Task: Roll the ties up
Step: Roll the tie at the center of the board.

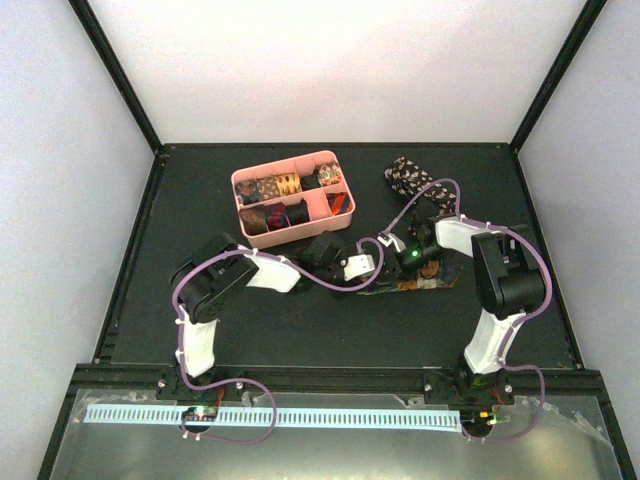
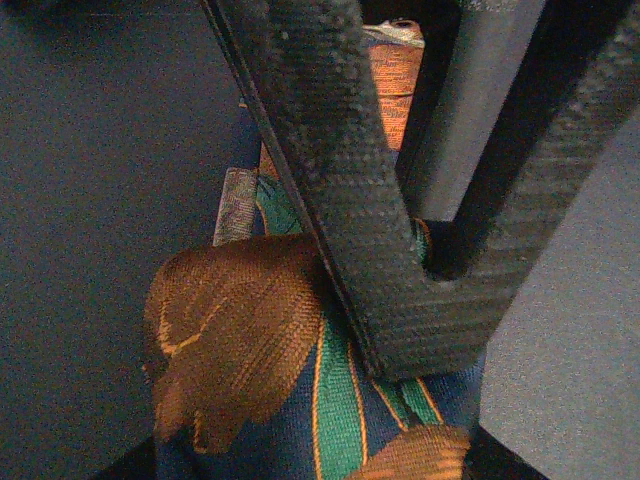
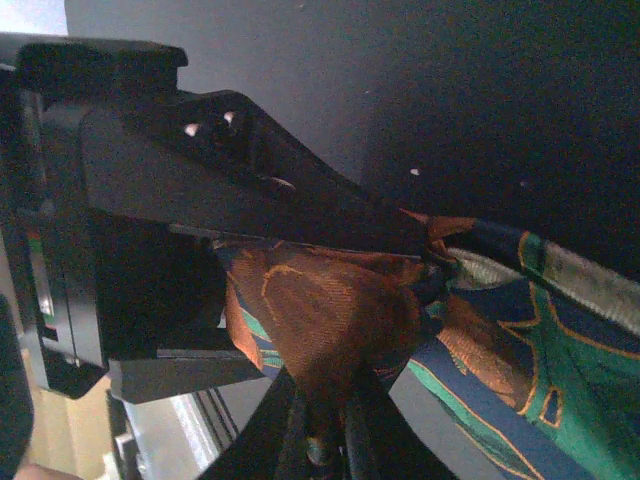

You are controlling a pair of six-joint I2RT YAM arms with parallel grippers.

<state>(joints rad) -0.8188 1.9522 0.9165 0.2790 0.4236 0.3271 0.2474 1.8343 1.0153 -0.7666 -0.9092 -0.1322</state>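
A tie with brown leaves, blue ground and green stripes (image 1: 420, 286) lies on the black table between my two grippers. My left gripper (image 1: 383, 262) reaches in from the left and pinches its bunched end; in the left wrist view the fabric (image 2: 250, 340) fills the space at my jaws. My right gripper (image 1: 422, 258) is shut on another part of the tie, farther right, with the fabric (image 3: 520, 370) gathered between its fingers (image 3: 250, 200). A black speckled tie (image 1: 405, 177) lies loose at the back right.
A pink divided tray (image 1: 345, 203) stands at the back centre, holding several rolled ties. A black finger (image 2: 340, 180) crosses the left wrist view, over the fabric. Purple cables loop over both arms. Black frame posts stand at the table's corners.
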